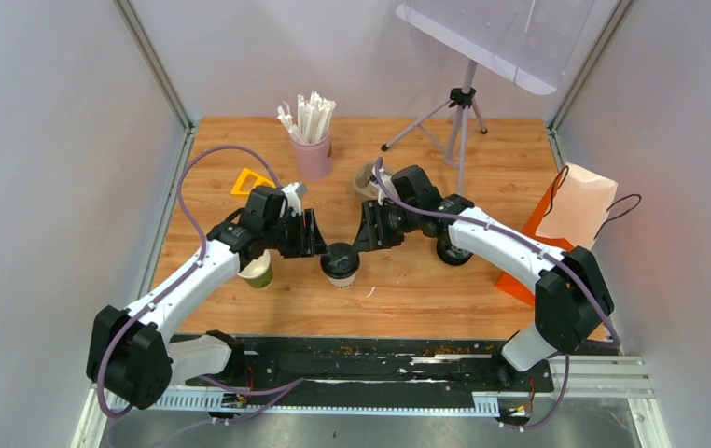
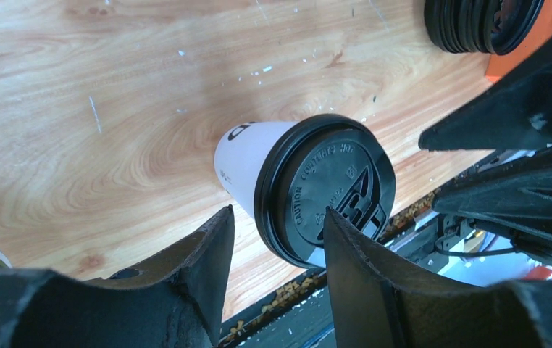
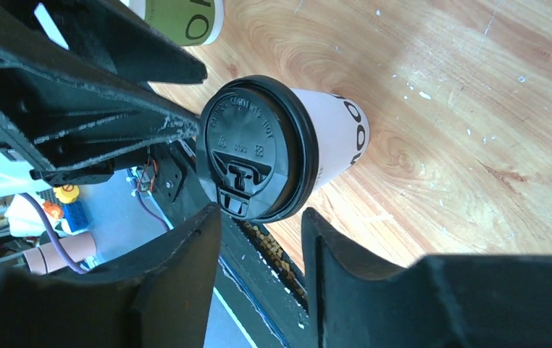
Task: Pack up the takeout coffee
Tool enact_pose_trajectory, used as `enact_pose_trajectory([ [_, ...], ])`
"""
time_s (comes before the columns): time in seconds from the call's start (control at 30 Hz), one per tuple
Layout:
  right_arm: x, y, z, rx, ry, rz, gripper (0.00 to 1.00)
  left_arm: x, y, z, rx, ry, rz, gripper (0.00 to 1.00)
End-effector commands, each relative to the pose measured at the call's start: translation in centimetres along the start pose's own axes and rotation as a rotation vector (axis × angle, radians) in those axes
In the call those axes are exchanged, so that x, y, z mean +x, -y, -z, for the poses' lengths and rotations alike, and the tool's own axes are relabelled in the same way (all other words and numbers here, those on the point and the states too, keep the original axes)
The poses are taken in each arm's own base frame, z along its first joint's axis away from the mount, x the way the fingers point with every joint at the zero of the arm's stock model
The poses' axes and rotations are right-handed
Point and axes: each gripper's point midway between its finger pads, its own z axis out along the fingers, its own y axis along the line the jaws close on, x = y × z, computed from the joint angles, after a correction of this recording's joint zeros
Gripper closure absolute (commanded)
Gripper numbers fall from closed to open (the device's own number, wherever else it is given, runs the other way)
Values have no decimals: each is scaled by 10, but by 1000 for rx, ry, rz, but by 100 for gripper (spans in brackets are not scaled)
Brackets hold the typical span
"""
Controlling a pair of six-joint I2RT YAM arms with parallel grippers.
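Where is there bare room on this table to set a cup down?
Free: the front strip between the white cup and the bag; the back stretch between the pink cup and the tripod. Crowded: centre, around the left gripper and right gripper.

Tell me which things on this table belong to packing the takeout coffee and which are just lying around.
For the job: white lidded cup, olive-green cup, probably the orange bag.
Lying about: pink cup of sticks, yellow triangle, black lids, tripod.

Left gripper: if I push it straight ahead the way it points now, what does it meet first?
Most likely the white cup, its black lid just ahead of the left gripper fingertips; the right gripper sits beyond it. Depth is uncertain.
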Motion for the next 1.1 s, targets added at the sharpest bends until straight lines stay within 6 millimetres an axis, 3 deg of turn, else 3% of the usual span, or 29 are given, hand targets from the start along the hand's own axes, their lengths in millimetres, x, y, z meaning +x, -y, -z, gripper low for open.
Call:
enact_pose_trajectory([
  [0.0, -12, -29, 14, -60, 36, 41, 61, -23, 2, 5, -36, 50, -32, 44],
  [0.13, -13, -41, 6, -99, 32, 43, 78, -28, -1, -1, -50, 52, -38, 47],
  [0.4, -13, -26, -23, -81, 13, 10, 79, -24, -9, -17, -65, 2, -48, 60],
  [0.57, 4, -2, -37, -33, -15, -23, 79, -2, -26, -22, -109, -56, -36, 67],
  [0.73, 14, 4, -38, -25, -21, -31, 79, 10, -20, -20, -50, -48, 0, 68],
  [0.83, 6, -4, -29, -27, -14, -5, 77, -8, -6, -7, -29, 6, -14, 62],
  [1.07, -20, -34, -1, -46, 42, 54, 66, -77, 31, 40, -68, 121, -115, 43],
])
